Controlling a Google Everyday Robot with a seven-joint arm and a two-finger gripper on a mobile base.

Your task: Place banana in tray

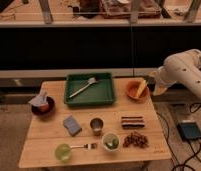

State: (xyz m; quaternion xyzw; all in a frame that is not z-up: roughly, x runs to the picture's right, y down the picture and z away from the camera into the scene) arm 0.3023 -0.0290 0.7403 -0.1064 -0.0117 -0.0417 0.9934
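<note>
On table [49,131], banana [141,88] leans up-right in orange bowl [129,93], end effector [157,90] beside.

Banana [141,89] in bowl [130,92], tray [104,95] left, pincer [155,87] right.

I am reading no text, label, brand, number or sign anywhere on my feed. Nothing lying on the tabletop [41,132] is showing legible marks. The gripper [155,86] is hanging just past the tabletop's right edge, near its far right corner, beside the orange bowl [128,90].
</note>
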